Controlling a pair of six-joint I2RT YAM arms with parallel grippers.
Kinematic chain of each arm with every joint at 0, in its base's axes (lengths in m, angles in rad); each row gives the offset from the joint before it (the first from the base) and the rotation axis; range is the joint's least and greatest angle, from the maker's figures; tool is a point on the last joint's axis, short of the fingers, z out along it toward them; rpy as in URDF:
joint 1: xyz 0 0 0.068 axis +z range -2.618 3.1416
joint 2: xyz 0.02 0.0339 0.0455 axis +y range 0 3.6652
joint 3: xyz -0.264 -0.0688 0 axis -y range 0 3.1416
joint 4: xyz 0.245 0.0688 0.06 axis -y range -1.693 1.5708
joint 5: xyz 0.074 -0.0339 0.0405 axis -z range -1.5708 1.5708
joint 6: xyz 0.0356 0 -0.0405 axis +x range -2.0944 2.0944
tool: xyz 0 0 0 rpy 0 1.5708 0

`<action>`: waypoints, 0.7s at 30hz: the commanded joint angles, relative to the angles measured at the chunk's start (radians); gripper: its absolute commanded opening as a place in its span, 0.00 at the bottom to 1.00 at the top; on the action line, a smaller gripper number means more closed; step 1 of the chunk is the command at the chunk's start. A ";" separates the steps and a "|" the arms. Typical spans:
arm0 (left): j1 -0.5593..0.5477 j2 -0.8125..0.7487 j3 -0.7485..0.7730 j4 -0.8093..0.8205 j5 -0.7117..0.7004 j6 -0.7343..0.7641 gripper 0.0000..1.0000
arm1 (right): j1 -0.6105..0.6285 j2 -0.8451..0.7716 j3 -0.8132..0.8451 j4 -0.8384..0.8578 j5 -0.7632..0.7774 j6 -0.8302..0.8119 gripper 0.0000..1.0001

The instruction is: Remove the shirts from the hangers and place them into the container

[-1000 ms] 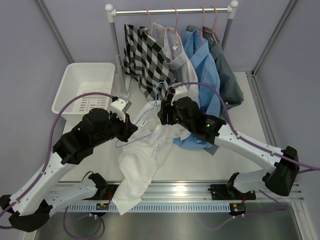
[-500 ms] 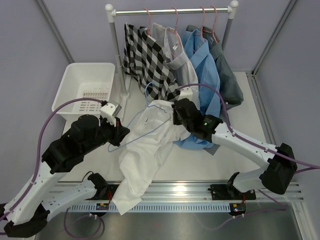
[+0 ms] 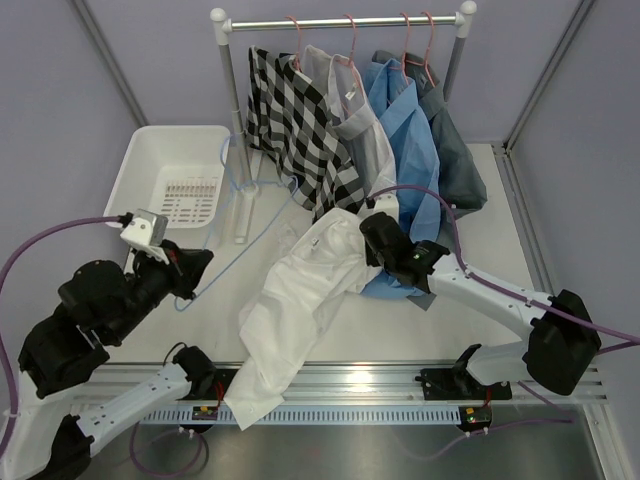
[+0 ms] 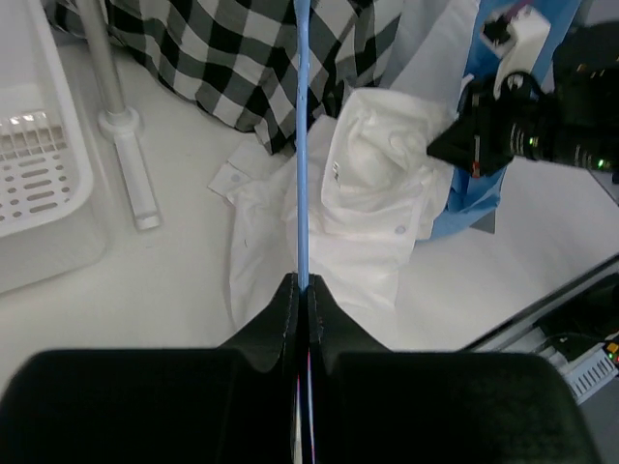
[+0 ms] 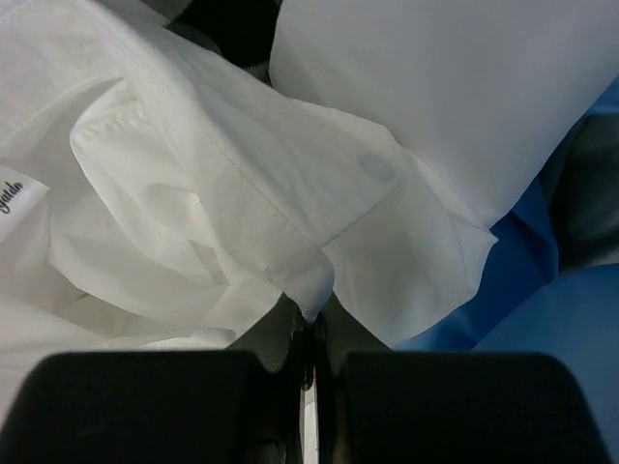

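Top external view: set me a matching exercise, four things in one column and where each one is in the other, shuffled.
1 white shirt
2 light blue hanger
3 checked shirt
4 container

a hangs from the rail
b pinched in the left hand
c stands left of the rail
d spread on the table, pinched by the right hand

Pairs: 1-d, 2-b, 3-a, 4-c

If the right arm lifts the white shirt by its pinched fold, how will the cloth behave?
Probably floppy: the white shirt lies crumpled in soft folds, so it should drape and trail below the right gripper. The pinch looks to hold only a thin fold, so it might slip. Its lower end lies across the metal rail and could drag there.
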 commanded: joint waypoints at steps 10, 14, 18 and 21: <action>0.002 0.296 0.214 0.181 -0.399 0.123 0.00 | 0.141 0.012 -0.050 0.096 -0.189 -0.025 0.00; 0.010 0.473 0.291 0.301 -0.488 0.200 0.00 | 0.211 0.049 -0.022 0.105 -0.213 -0.021 0.00; 0.074 0.603 0.371 0.398 -0.436 0.238 0.00 | 0.273 0.069 0.009 0.113 -0.238 -0.024 0.00; 0.118 0.698 0.447 0.431 -0.411 0.260 0.00 | 0.311 0.077 0.033 0.105 -0.241 -0.041 0.07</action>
